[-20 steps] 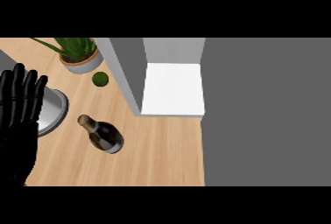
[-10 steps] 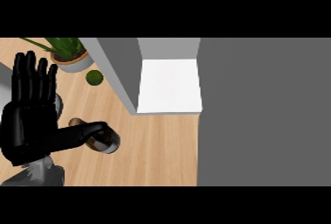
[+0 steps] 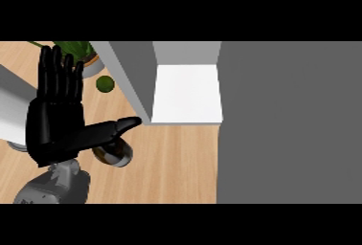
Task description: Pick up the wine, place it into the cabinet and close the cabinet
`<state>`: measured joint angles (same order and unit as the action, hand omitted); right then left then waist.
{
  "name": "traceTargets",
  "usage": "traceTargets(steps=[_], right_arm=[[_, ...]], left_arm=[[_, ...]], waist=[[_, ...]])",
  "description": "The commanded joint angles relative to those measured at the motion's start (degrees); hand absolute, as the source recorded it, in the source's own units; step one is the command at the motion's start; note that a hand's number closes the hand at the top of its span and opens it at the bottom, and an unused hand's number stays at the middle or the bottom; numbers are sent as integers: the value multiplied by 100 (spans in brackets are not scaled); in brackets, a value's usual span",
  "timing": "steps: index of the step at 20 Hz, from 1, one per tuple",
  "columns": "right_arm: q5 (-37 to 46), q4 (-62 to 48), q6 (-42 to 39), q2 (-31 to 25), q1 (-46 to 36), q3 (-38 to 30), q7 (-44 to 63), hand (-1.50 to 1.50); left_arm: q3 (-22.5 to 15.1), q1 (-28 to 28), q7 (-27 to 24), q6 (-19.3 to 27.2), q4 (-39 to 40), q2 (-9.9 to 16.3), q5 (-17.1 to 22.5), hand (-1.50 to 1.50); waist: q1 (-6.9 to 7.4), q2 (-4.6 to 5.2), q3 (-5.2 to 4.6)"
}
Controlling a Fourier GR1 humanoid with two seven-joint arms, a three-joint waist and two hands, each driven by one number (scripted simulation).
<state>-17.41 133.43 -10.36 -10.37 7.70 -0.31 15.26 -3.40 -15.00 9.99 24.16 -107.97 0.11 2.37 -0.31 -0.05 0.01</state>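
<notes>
The wine bottle [image 3: 117, 153] is dark and stands upright on the wooden counter [image 3: 176, 162], just left of the cabinet. Only its lower part shows. My left hand [image 3: 56, 127] hovers over it, open, with the fingers straight and pointing away from me and the thumb stretched right across the bottle. Whether the hand touches the bottle I cannot tell. The cabinet stands open, showing a white shelf [image 3: 187, 93], and its grey door [image 3: 130, 76] swings out towards me. My right hand is out of view.
A small green lime [image 3: 105, 84] and a potted plant [image 3: 83, 55] sit at the back of the counter. A grey metal vessel [image 3: 13, 103] is at the left edge, mostly behind my hand. The cabinet's open grey door fills the right side.
My left hand has moved right from the left edge until it covers the bottle, its thumb now spread over it. The bottle has stayed in place.
</notes>
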Motion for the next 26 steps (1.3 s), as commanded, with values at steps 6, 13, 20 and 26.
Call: traceTargets(steps=[6,13,20,26], right_arm=[[-125,569,-115,154,155,-69,507,-150],[-406,386,-303,167,76,-404,544,-150],[-122,225,-522,381,252,-342,222,-150],[-194,554,-495,397,266,-279,554,-150]], left_arm=[[-562,-127,241,642,-99,-10,-268,-150],[-639,149,269,562,-290,40,-425,-150],[-558,476,365,685,-364,18,-541,-150],[-414,950,-190,587,-215,28,-386,-150]], waist=[[11,-1,0],[19,-2,0],[17,-1,1],[12,0,-1]])
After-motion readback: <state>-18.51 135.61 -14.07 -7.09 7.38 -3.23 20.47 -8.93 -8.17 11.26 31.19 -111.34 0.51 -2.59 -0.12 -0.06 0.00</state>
